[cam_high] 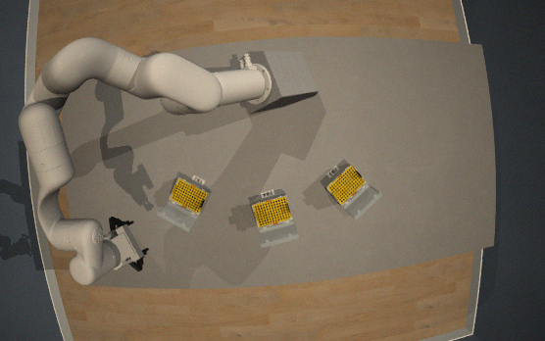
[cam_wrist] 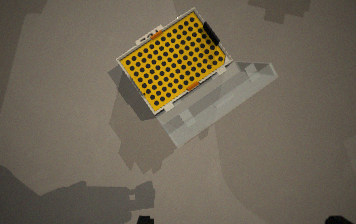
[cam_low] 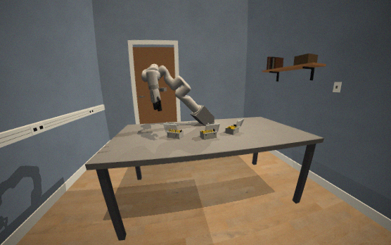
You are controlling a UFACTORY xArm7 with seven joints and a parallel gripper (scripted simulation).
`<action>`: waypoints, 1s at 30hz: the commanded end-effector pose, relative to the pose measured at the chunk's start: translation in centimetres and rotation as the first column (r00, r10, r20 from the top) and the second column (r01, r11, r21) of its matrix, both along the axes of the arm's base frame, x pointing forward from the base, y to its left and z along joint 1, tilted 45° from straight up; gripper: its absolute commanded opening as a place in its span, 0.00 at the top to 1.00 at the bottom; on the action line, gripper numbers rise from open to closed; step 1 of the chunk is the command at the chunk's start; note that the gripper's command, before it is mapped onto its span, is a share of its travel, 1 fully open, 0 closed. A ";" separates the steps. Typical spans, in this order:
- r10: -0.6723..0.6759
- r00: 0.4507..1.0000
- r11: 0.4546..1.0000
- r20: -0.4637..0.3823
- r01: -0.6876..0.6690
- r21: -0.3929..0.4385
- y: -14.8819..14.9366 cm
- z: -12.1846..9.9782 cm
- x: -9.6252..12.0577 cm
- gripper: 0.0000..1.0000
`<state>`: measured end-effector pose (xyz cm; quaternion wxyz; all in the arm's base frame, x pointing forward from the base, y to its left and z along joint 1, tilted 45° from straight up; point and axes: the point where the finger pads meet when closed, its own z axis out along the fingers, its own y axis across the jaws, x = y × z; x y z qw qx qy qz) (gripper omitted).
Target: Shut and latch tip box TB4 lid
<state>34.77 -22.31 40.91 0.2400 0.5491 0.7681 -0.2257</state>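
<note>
Below the open tool (cam_high: 128, 245), a lid-up tip box (cam_wrist: 175, 62).

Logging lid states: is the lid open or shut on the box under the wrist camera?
Open. The yellow tip rack is fully exposed, and the clear lid lies swung back beside it.

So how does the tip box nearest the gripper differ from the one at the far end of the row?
The nearest tip box sits close to the open, empty gripper; the far tip box lies well away, past the middle box. They are turned opposite ways: the nearest box's lid points lower left in the top view, the far box's lid lower right. Both are open, showing yellow racks.
</note>
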 end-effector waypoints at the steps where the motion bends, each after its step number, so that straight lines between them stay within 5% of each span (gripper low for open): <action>1: -0.089 0.995 0.995 0.047 0.087 0.040 -1.2 0.1 -2.1 0.00; 30: -0.298 0.944 0.948 0.143 0.275 0.161 -5.2 -1.1 -11.8 0.00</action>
